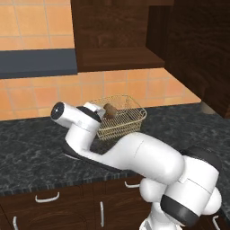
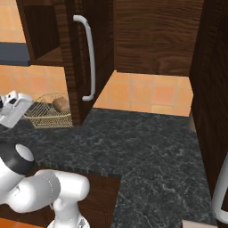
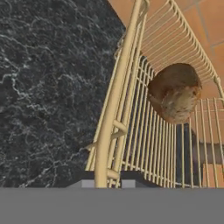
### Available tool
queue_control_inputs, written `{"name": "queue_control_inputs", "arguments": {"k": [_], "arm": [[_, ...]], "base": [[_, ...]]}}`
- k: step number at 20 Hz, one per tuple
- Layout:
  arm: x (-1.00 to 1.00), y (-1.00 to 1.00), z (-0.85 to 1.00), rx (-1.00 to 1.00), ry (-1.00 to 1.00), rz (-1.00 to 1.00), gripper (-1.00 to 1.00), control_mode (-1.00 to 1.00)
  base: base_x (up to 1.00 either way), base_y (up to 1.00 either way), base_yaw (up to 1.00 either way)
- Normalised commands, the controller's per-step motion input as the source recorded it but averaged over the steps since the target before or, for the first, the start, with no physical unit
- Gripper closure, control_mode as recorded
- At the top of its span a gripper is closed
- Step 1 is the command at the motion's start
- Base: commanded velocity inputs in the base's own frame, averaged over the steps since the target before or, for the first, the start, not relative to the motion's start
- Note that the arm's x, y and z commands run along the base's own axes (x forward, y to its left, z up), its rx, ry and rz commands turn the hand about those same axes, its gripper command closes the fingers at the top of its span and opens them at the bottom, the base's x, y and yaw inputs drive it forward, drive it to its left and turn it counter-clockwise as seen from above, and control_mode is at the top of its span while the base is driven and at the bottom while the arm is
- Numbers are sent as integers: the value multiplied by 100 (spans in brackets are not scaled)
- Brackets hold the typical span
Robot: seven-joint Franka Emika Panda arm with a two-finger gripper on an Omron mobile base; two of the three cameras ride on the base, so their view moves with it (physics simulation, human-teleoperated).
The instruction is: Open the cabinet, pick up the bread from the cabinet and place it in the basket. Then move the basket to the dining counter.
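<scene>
The basket (image 1: 120, 117) sat on the black marbled countertop (image 1: 36, 143) at the centre of the left base view, against the orange tiled wall (image 1: 40, 94); in the right base view it showed at the middle left (image 2: 46, 112), partly behind the edge of the open cabinet door (image 2: 87, 58) with its long silver bar handle (image 2: 90, 58); the bread (image 1: 110, 110) lay inside the basket, near its left side in the left base view, and at the basket's right part in the right base view (image 2: 61, 104); in the hand view the bread (image 3: 175, 92) rested on the wire floor at the upper right, just beyond the thick golden rim (image 3: 114, 109) that ran from the bottom centre up to the top of the frame; the gripper (image 3: 108, 178) stood at the bottom centre of the hand view with its two dark tips drawn together on that rim, one at each side of it, so it was clamped on the basket; in the left base view the white hand (image 1: 96, 112) met the basket's left edge just beside the bread; the cabinet (image 1: 112, 31) hung dark across the top of the left base view, its underside above the basket; lower cabinets with short curved handles (image 1: 47, 197) ran along the bottom left of that view.
</scene>
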Motion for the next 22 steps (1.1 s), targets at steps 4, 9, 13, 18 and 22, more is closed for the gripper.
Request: {"name": "queue_control_inputs", "arguments": {"k": [4,9,13,18,22], "arm": [[-48,-15,32,0,-29,-3,100,-100],[-21,-23,32,3,-24,-4,100,-100],[-2,-29,2,16,-1,0,100,-100],[0,-33,0,17,5,0,100,-100],[-1,-24,0,7,1,0,100,-100]], "base": [[0,0,0],[0,0,0],[0,0,0],[0,0,0],[0,0,0]]}}
